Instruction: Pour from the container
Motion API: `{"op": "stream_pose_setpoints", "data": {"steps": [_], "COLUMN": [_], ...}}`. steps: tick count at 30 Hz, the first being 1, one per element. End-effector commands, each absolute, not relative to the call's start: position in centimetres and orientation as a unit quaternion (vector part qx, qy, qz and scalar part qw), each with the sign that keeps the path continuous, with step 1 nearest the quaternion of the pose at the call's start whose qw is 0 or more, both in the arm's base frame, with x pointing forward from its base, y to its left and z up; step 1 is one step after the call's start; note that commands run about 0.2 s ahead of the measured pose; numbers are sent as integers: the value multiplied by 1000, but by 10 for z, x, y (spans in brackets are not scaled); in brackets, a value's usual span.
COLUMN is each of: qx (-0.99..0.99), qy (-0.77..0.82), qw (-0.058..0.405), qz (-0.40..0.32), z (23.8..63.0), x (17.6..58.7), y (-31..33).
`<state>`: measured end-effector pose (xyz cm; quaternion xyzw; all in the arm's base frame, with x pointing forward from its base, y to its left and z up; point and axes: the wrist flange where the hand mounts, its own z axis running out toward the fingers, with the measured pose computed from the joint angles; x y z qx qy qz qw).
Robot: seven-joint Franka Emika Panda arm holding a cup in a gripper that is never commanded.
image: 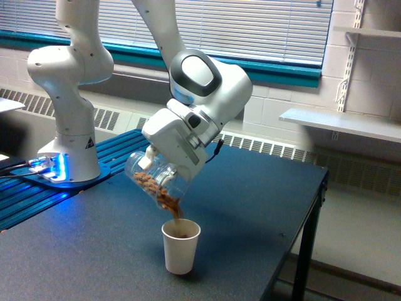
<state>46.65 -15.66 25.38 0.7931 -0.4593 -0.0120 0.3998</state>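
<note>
Hand clamped on tilted container; brown pieces falling into paper cup directly beneath

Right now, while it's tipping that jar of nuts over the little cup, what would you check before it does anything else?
1. Container held by the gripper: ok, gripped and tilted mouth-down.
2. Container mouth above the paper cup: ok, the lip sits just over the cup opening.
3. Nuts landing inside the cup: ok, none visible on the table.
4. Paper cup upright: ok.
5. Room left in the cup: cannot tell exactly; brown contents show near the rim.
6. Nuts left in the container: ok, some remain.
</note>
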Motion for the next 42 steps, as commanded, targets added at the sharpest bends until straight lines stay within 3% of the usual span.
{"op": "stream_pose_setpoints", "data": {"steps": [1,42], "qx": [798,800], "qy": [-447,-439], "qw": [404,405], "qz": [-18,-58], "z": [254,261], "x": [470,486], "y": [-154,-165]}}
